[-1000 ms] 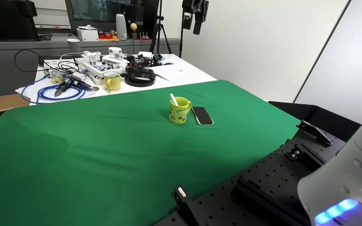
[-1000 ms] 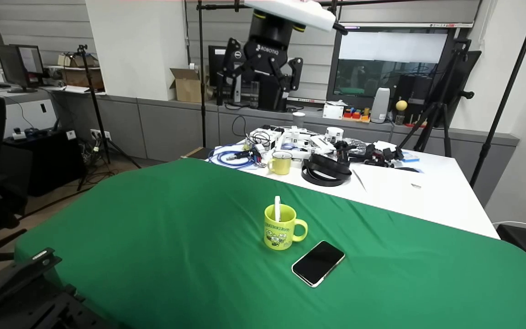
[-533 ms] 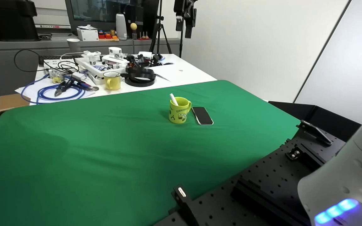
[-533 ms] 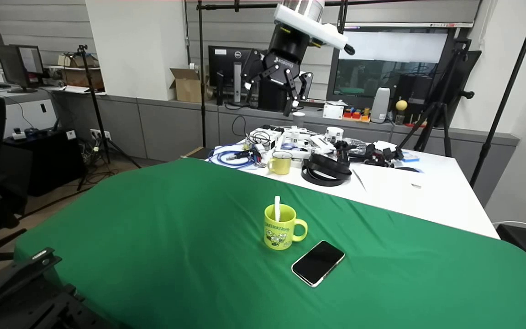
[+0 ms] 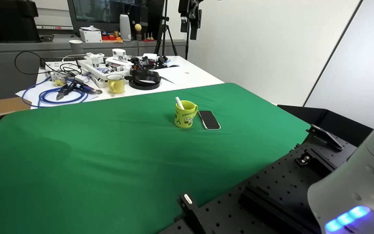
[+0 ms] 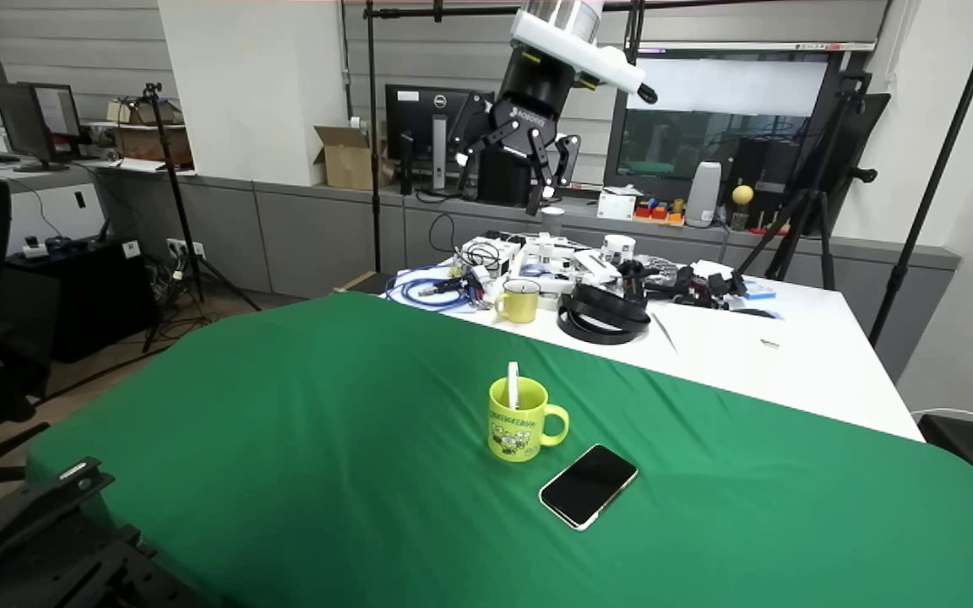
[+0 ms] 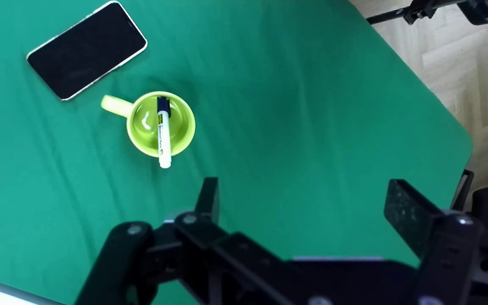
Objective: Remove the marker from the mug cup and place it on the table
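The mug cup [image 5: 184,118] is yellow-green and stands upright on the green-draped table [image 5: 109,146]; it shows in both exterior views [image 6: 513,435] and the wrist view [image 7: 189,123]. The marker [image 7: 164,135] leans inside it, dark blue-black end down in the mug and white end sticking out over the rim. That white end shows in both exterior views [image 5: 179,103] [image 6: 513,384]. My gripper [image 7: 303,184] is open and empty, high above the table and apart from the mug, which lies up and left of the fingers in the wrist view. It also shows in both exterior views [image 5: 189,32] [image 6: 499,190].
A flat black phone [image 6: 589,487] lies beside the mug on its handle side. A white table [image 6: 748,346] behind holds cables, tools, black rings [image 6: 603,314] and another yellow mug [image 6: 519,301]. A black mounting plate [image 5: 265,191] borders the green table.
In the exterior views my gripper has shifted sideways and tilted, mostly between one second and half a second ago, and is almost still since. The mug, marker and phone have not moved.
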